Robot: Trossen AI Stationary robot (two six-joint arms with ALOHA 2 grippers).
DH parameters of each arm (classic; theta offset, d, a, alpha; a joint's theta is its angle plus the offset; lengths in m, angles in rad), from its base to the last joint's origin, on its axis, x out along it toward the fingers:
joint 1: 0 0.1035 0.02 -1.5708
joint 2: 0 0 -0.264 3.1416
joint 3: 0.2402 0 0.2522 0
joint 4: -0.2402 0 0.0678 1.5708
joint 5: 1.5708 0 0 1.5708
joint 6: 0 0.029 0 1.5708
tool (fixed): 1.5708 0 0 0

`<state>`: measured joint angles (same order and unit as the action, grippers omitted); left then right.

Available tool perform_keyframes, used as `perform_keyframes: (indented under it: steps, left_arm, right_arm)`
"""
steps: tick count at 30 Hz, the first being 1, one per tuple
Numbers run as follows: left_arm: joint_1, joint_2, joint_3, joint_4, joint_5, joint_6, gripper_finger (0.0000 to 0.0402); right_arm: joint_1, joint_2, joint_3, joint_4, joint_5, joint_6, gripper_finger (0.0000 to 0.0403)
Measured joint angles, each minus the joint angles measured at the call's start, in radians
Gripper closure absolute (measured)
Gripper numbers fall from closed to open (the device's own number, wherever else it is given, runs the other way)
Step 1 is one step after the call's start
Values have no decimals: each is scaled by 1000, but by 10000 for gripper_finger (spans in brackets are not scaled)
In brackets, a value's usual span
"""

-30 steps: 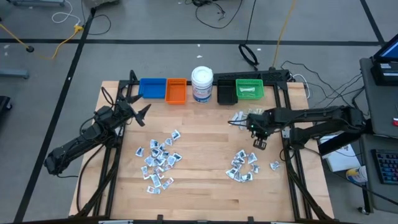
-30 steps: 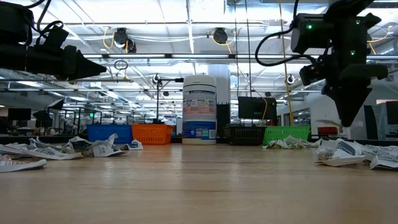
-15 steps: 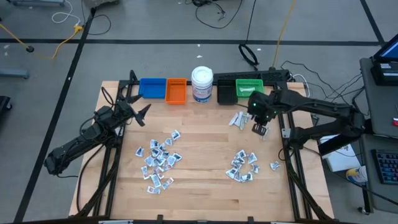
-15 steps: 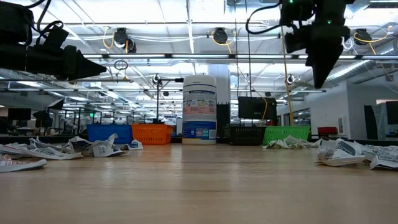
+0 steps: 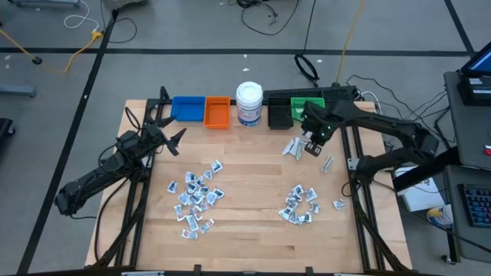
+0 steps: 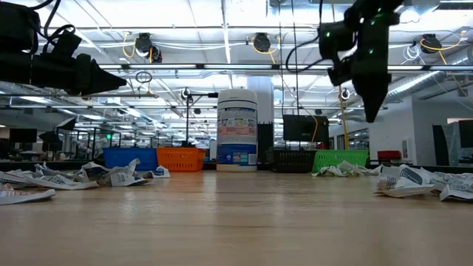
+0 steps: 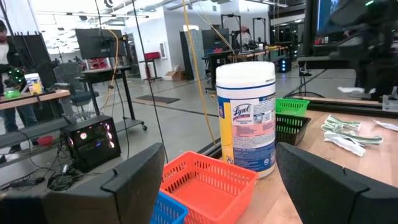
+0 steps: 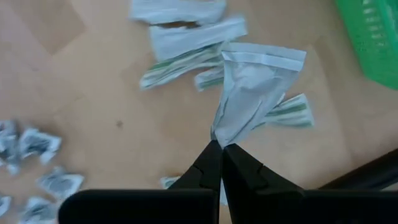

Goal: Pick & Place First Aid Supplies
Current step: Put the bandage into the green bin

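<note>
right gripper [image 8: 219, 147] pinches a white packet [image 8: 252, 87] at centre frame, near the green bin [image 5: 308, 108]. left gripper [image 5: 175, 140] spread wide, centre left.

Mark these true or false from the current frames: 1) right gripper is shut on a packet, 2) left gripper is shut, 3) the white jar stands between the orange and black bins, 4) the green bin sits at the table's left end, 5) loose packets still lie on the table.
1) True. The right gripper pinches a white packet by one corner, up in the air near the green bin.
2) False. The left gripper is open and holds nothing, waiting over the table's left side.
3) True. The white jar stands between the orange bin and the black bin.
4) False. The green bin is the rightmost of the row; the blue bin is at the left end.
5) True. Loose packets lie on the table in clusters.
</note>
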<state>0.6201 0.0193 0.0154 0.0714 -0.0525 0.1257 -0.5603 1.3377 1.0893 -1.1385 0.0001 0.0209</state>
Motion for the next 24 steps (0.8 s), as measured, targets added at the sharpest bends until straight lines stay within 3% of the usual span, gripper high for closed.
perform_keyframes:
  steps: [11, 24]
  left_arm:
    - [0, 0, 0, 0, 0, 0, 91]
    - [0, 0, 0, 0, 0, 0, 91]
  right_arm:
    - [-260, 118, 34, 182, 30, -286, 403]
    - [-393, 325, 258, 217, 30, -486, 403]
